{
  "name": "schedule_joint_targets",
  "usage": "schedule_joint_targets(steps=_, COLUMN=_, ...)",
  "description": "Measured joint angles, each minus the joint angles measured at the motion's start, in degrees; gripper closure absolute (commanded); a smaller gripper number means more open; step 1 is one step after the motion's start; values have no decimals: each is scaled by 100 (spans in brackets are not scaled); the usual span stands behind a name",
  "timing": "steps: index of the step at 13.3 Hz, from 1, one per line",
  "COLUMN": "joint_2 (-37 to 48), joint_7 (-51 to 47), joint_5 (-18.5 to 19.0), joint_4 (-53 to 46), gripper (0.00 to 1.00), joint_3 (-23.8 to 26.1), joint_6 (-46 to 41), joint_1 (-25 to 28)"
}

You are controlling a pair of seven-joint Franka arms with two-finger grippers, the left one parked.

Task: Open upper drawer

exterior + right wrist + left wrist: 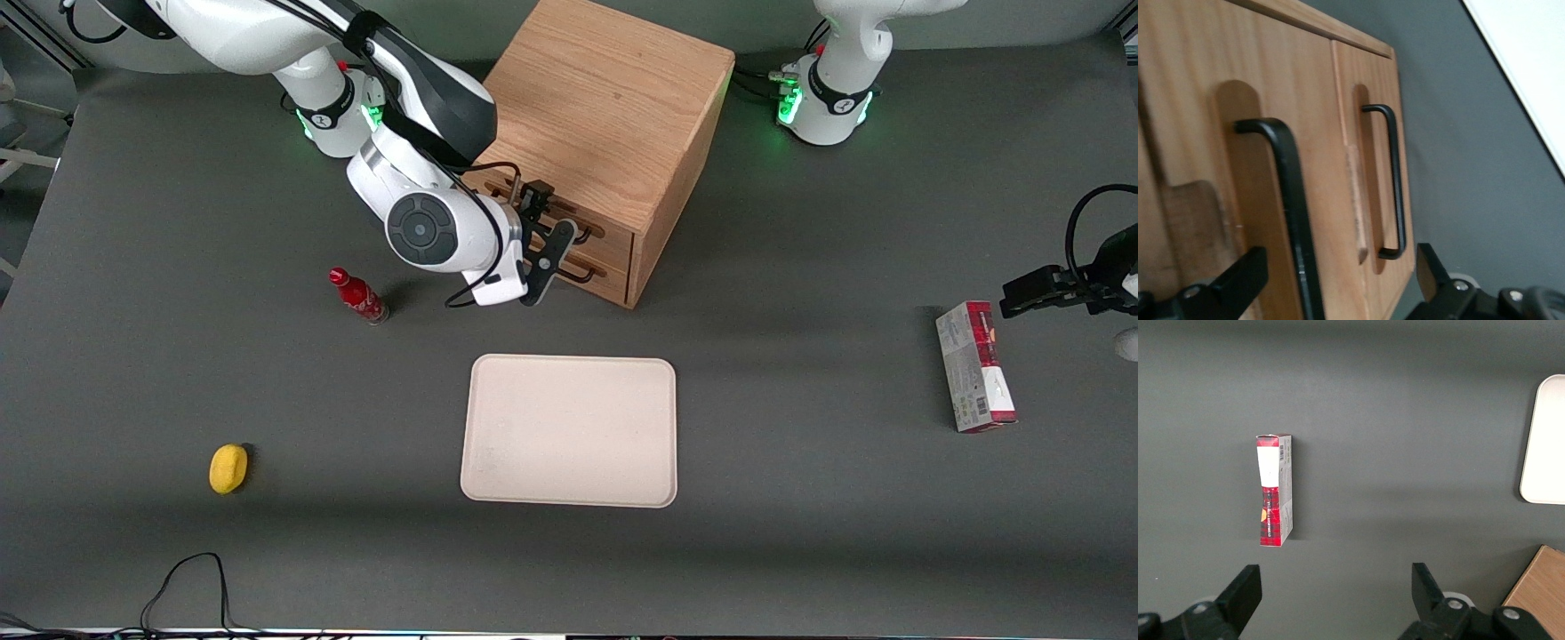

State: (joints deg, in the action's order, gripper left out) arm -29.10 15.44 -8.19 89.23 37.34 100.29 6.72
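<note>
The oak cabinet stands near the middle of the table, its two drawers facing the working arm's end. The upper drawer looks closed; its long black wire handle runs close in front of my wrist camera. The bottom drawer with its own black handle lies beside it, nearest the table. My right gripper is open right in front of the drawer fronts. In the right wrist view the gripper has the upper handle between its spread fingers, not touching it.
A cream tray lies nearer the front camera than the cabinet. A small red bottle stands beside the arm. A yellow object lies toward the working arm's end. A red and grey carton lies toward the parked arm's end.
</note>
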Motion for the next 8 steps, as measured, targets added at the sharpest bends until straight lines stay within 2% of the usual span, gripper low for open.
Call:
schedule_joint_targets(steps=2, joint_2=-84, joint_7=21, joint_5=234, joint_4=9, gripper=0, joint_3=-4, joint_6=7, joint_1=3)
schedule_joint_targets(steps=6, joint_2=-214, joint_7=128, joint_5=392, joint_4=-14, gripper=0, joint_3=-2, joint_6=74, joint_1=3)
schedule_joint_targets(steps=8, joint_2=-274, joint_7=128, joint_5=761, joint_4=-163, gripper=0, joint_3=-24, joint_6=171, joint_1=-5)
